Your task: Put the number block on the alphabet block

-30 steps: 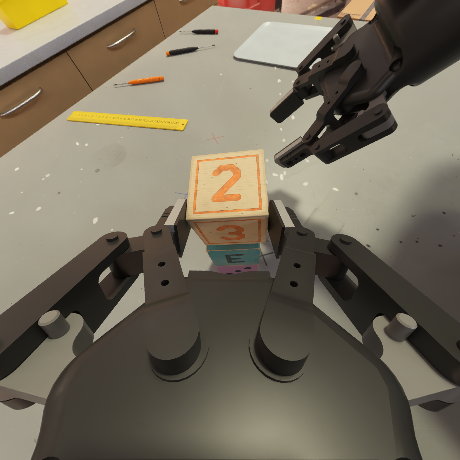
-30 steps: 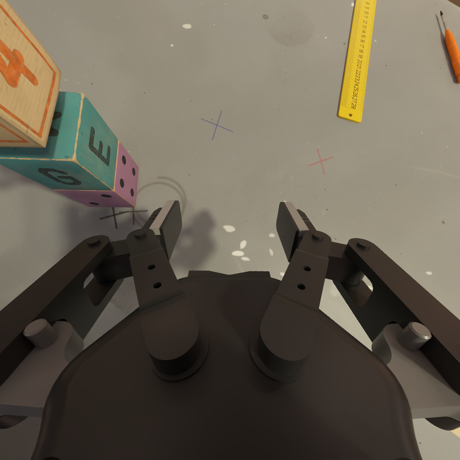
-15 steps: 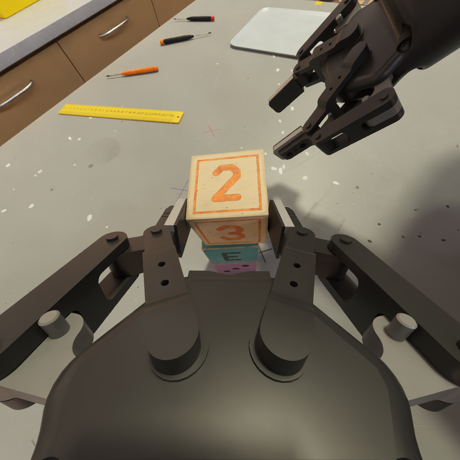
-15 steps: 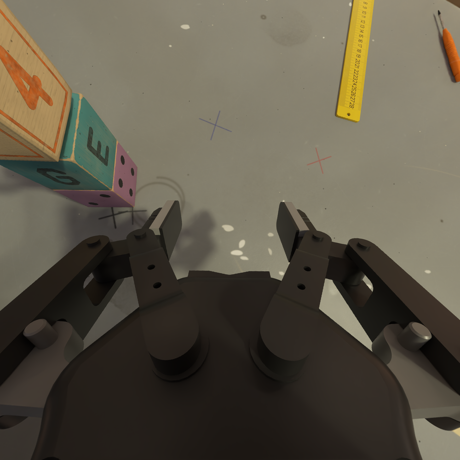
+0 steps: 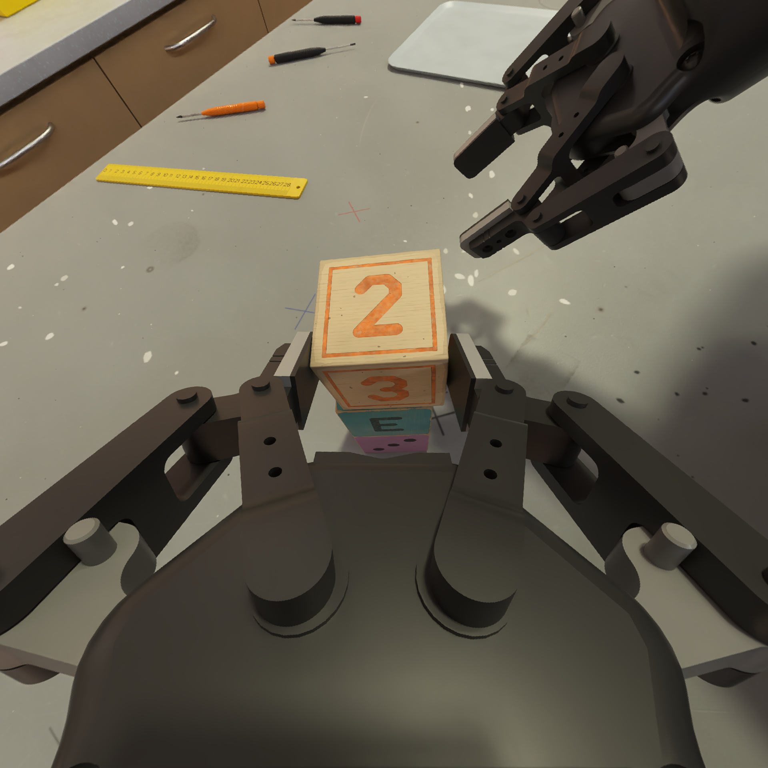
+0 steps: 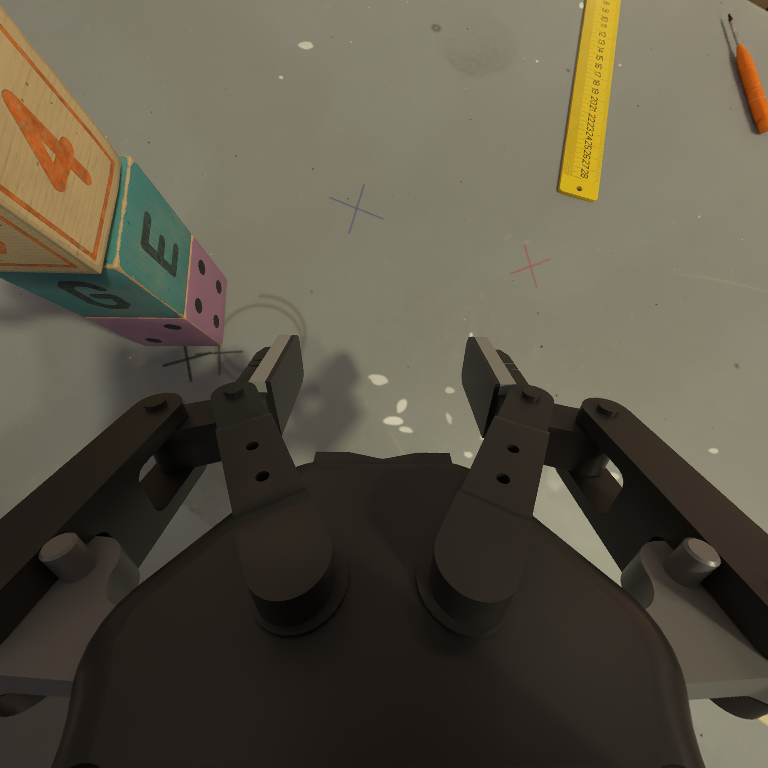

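A wooden number block (image 5: pixel 378 307) with orange digits sits atop a teal alphabet block (image 5: pixel 384 424), which stands on a purple dotted block (image 5: pixel 390 444). My left gripper (image 5: pixel 380 353) is shut on the number block, one pad against each side. In the right wrist view the number block (image 6: pixel 50 166), the alphabet block (image 6: pixel 153 249) and the purple block (image 6: pixel 208 291) form a stack at the left edge. My right gripper (image 6: pixel 382 361) is open and empty above the table, to the right of the stack. It also shows in the left wrist view (image 5: pixel 471 203), beyond the stack.
A yellow ruler (image 5: pixel 199 180) lies on the grey table (image 5: pixel 124 332), also in the right wrist view (image 6: pixel 586 104). An orange screwdriver (image 5: pixel 228 109), two black screwdrivers (image 5: pixel 299 54) and a white tray (image 5: pixel 465 45) lie farther back. Brown drawers (image 5: pixel 83 104) line the left.
In the right wrist view the number block has come down closer over the alphabet block. The left wrist view has shifted slightly; its grip is unchanged. The right gripper has stayed open.
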